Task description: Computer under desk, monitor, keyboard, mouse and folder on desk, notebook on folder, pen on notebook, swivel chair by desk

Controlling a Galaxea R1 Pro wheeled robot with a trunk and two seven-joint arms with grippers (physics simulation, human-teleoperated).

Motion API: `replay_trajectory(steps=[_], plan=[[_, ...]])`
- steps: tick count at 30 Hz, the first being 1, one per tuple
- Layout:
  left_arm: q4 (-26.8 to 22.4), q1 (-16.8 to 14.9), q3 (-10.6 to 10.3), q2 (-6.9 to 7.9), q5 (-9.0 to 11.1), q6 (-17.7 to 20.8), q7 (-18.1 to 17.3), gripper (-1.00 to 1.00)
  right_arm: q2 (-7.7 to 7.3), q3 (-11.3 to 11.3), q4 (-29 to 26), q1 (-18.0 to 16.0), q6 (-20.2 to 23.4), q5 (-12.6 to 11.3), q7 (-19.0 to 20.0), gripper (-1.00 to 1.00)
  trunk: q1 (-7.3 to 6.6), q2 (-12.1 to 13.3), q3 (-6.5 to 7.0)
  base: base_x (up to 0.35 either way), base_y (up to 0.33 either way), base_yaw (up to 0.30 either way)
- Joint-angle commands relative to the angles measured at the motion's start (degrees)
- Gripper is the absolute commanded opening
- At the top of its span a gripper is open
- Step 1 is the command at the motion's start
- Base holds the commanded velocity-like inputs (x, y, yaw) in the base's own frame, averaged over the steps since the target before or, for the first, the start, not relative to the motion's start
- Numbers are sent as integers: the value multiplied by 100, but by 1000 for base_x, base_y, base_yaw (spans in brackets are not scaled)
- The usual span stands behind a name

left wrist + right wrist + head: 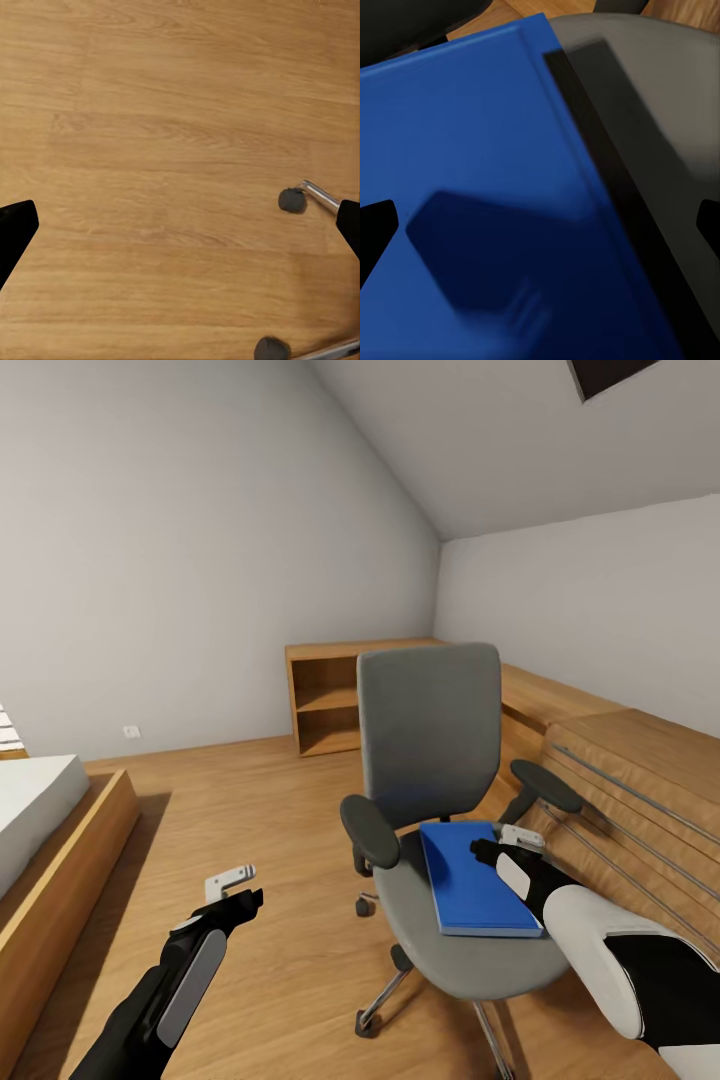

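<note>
The swivel chair, with grey seat and back and black armrests, stands in front of me, slightly right. A blue folder lies flat on its seat. My right gripper hovers just above the folder's right edge, open. In the right wrist view the folder and the grey seat lie close beneath the open right gripper. My left gripper hangs open over bare wooden floor left of the chair. In the left wrist view the left gripper is spread wide, with a chair castor beside one fingertip.
A bed on a wooden frame runs along the left. An open wooden shelf unit stands at the back wall. A light-wood drawer chest with metal rails sits close behind the chair on the right. Open floor lies between the bed and the chair.
</note>
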Motion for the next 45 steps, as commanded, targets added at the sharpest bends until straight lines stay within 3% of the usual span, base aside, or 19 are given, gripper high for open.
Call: replay_trajectory(steps=[1,5,26,45], plan=[[-13,-4,-19,7,59,5,59,100,-2,36,-15,-1,37,-39,-27,100,21,-43,-24,0,0,0],[-20,-4,-19,3,54,-1,71,100,-2,53,-15,-1,37,-39,-27,100,109,-203,-96,0,0,0],[48,-4,-12,28,60,10,54,100,-2,110,-17,-2,37,-39,-27,100,109,-203,-96,-1,0,0],[127,-1,-2,33,51,5,51,100,-2,115,-23,-2,37,-39,-27,100,109,-203,-96,-141,0,0]])
